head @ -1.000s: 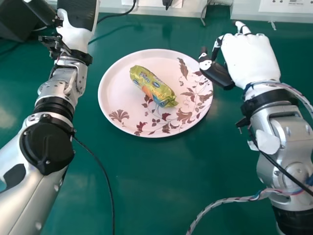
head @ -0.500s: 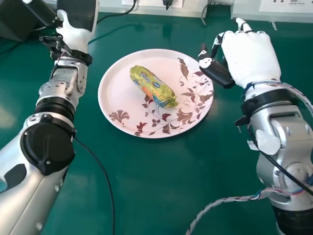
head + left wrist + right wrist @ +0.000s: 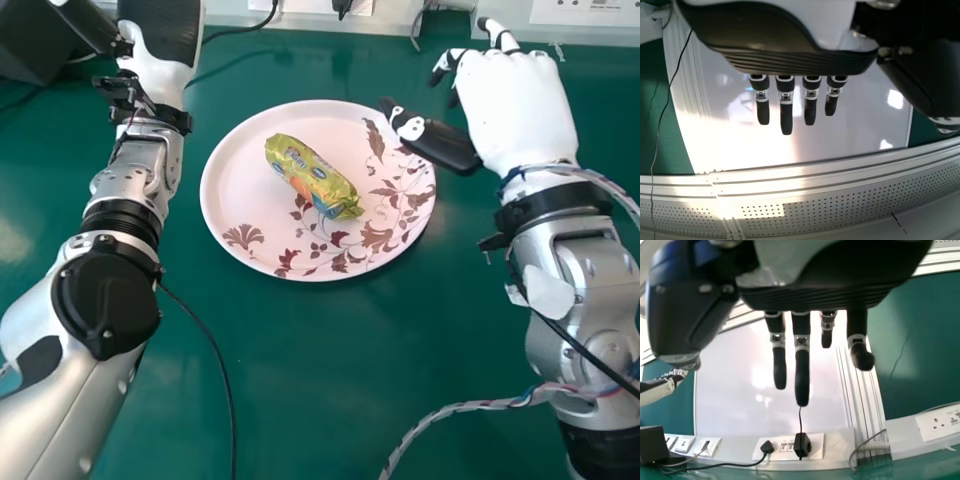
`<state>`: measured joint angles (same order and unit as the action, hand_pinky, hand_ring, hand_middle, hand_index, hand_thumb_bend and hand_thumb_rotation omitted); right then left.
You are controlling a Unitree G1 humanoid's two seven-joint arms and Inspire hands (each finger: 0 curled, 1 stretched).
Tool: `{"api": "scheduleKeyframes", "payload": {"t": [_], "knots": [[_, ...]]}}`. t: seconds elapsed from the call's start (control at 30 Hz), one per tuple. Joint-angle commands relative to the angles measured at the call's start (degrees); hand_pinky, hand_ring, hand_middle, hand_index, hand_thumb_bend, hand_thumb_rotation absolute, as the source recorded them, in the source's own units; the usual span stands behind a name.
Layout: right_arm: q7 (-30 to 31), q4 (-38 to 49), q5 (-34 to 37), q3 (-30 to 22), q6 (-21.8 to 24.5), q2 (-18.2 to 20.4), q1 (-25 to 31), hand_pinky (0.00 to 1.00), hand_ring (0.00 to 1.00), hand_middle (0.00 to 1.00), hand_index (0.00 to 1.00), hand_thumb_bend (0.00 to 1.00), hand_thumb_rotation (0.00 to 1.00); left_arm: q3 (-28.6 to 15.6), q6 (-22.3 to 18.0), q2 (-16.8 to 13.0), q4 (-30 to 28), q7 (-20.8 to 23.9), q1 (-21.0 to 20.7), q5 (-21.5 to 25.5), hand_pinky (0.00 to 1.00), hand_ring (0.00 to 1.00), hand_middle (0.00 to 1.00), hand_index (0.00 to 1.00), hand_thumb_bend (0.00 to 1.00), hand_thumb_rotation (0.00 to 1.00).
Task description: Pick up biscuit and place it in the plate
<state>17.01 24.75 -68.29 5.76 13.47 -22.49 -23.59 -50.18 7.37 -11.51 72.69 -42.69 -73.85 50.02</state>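
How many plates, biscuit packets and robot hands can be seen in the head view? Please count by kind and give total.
plate: 1
biscuit packet: 1
robot hands: 2 (left robot hand, right robot hand)
Total: 4

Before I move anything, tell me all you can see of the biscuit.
The biscuit is a plump, tube-like packet in shiny, creased yellow-green wrapping, plastic or foil by its look, with blue and orange patches and print. It looks sealed. It lies on its side near the middle of the plate, inside the rim, slanting from far left to near right. Only the plate touches it; the left robot hand and right robot hand are clear.
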Motion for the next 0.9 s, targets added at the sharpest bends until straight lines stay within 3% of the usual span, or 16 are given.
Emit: {"api": "scheduleKeyframes", "payload": {"t": [0.0, 0.23, 0.37, 0.57, 0.6, 0.7, 0.87], "knots": [[-1.01, -0.22, 0.24, 0.02, -0.34, -0.26, 0.52, 0.11, 0.16, 0.51, 0.71, 0.81, 0.65, 0.55, 0.56, 0.09, -0.23, -0.64, 0.5, -0.16, 0.89, 0.85, 0.94, 1.0, 1.0, 0.84], [-1.36, 0.31, 0.84, -0.08, -0.37, -0.34, 0.61, 0.13, 0.17, 0.56, 0.81, 0.83, 0.67, 0.19, 1.19, 0.18, -0.2, -0.68, 0.43, 0.31, 0.89, 0.85, 0.94, 1.0, 1.0, 0.82], [-2.01, 0.35, 1.25, -0.15, -0.68, -0.46, 0.6, 0.15, 0.2, 0.61, 0.79, 0.88, 0.7, 0.76, -0.04, 0.29, -0.33, -1.44, 0.58, -0.41, 0.88, 0.85, 0.93, 1.0, 1.0, 0.82], [-2.22, 0.36, 1.75, -0.24, -0.94, -0.68, 0.62, 0.24, 0.36, 0.76, 0.86, 0.95, 0.73, 1.38, -1.49, 0.6, -0.39, -2.4, 0.68, -1.12, 0.87, 0.84, 0.93, 1.0, 1.0, 0.83], [-2.23, 0.36, 1.71, -0.23, -0.89, -0.63, 0.62, 0.28, 0.44, 0.79, 0.88, 0.98, 0.74, 1.64, -1.75, 0.63, -0.41, -2.89, 0.77, -1.38, 0.88, 0.84, 0.93, 1.0, 1.0, 0.83], [-2.27, 0.3, 1.78, -0.22, -0.95, -0.7, 0.62, 0.36, 0.55, 0.84, 0.89, 1.0, 0.72, 1.98, -1.54, 0.54, -0.3, -3.41, 0.84, -1.47, 0.87, 0.84, 0.93, 1.0, 1.0, 0.83], [-2.03, 0.59, 1.68, -0.17, -0.7, -0.49, 0.68, 0.43, 0.64, 0.85, 0.91, 1.0, 0.69, 2.12, -2.0, 0.51, -0.22, -3.1, 0.77, -1.94, 0.87, 0.84, 0.93, 1.0, 1.0, 0.83]]}}
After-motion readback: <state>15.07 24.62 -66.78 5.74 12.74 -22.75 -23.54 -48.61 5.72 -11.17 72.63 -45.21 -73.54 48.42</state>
